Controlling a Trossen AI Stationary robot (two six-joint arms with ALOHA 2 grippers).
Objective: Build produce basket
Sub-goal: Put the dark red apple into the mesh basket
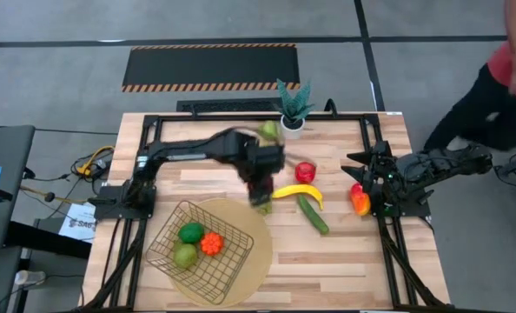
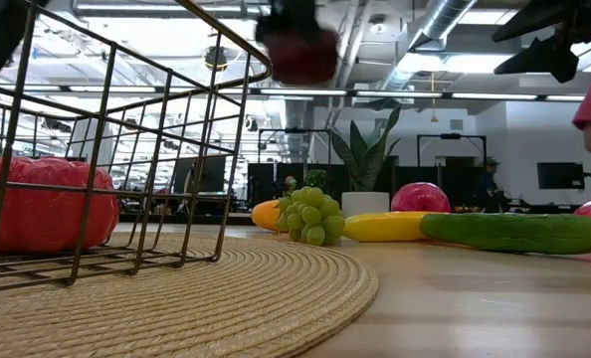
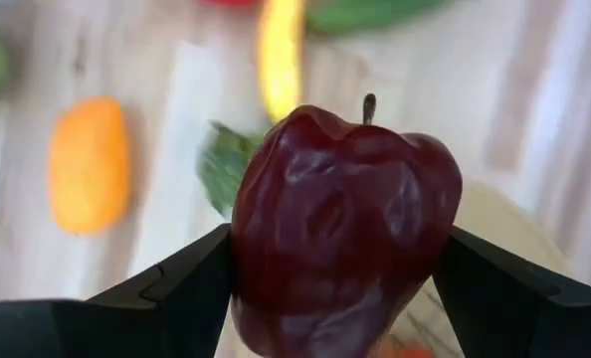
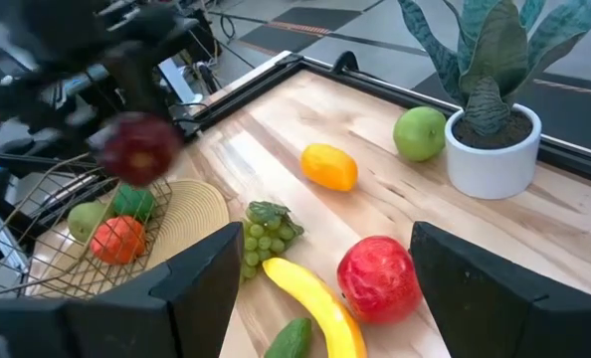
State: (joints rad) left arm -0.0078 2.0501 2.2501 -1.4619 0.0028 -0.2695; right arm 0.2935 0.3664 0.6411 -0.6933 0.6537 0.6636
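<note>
My left gripper [image 1: 260, 184] hangs above the table's middle, shut on a dark red apple [image 3: 340, 214], which also shows blurred in the low view [image 2: 300, 48] and in the right wrist view [image 4: 136, 147]. Below it lie green grapes [image 4: 266, 237]. The golden wire basket [image 1: 173, 261] stands on a round tan mat [image 1: 251, 261] at the near left and holds two green fruits and an orange one [image 1: 210, 243]. A banana [image 1: 298, 192], a cucumber [image 1: 314, 215], a red fruit [image 1: 305, 171] and a bell pepper [image 1: 360, 203] lie to the right. My right gripper [image 4: 325, 298] waits open at the right edge. My left gripper pinches the dark red apple by two opposite sides [image 3: 248, 249] between its two fingers [image 3: 181, 288]. The fingers come from above, pointing steeply down. The apple is lifted clear of the table, its stem [image 3: 369, 105] pointing away from the wrist.
A spiky plant in a white pot [image 1: 293, 111] stands at the far edge with a green fruit [image 1: 267, 130] beside it. An orange-yellow fruit [image 4: 329, 166] lies on the wood near them. A person [image 1: 501, 78] stands beyond the far right corner.
</note>
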